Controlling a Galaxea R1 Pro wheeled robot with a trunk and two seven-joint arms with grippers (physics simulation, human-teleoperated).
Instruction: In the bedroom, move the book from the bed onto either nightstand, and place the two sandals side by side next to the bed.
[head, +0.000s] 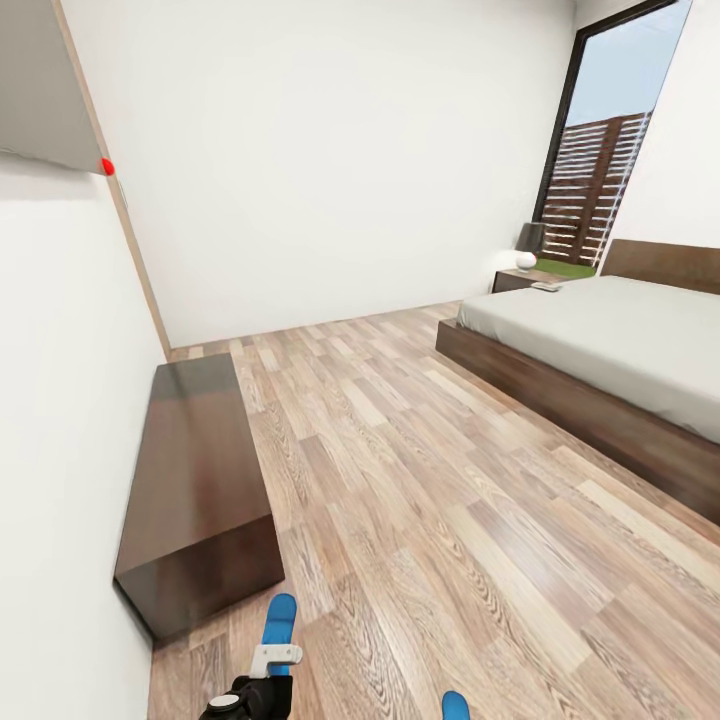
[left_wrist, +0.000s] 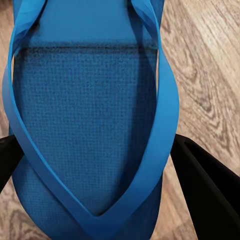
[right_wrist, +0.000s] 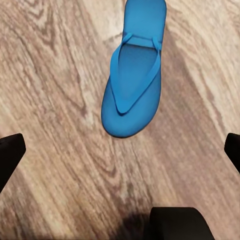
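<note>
The floor (head: 420, 480) is light brown wood plank, filling the middle and lower part of the head view, under plain white walls (head: 330, 150). A tall window (head: 610, 140) stands at upper right. A long dark bench (head: 195, 490) lies against the left wall. One bed (head: 610, 350) with an off-white mattress sits at right, with one nightstand (head: 520, 279) beyond its far corner carrying a lamp (head: 529, 246). A small flat thing lies at the mattress's far edge, too small to name.

Two blue sandals: one (head: 279, 628) at bottom centre of the head view, the other (head: 456, 705) at the bottom edge, apart from it.

The left gripper (left_wrist: 100, 170) is spread either side of the first sandal; whether it touches is unclear. The right gripper (right_wrist: 120, 155) is spread above the floor, near the second sandal.
</note>
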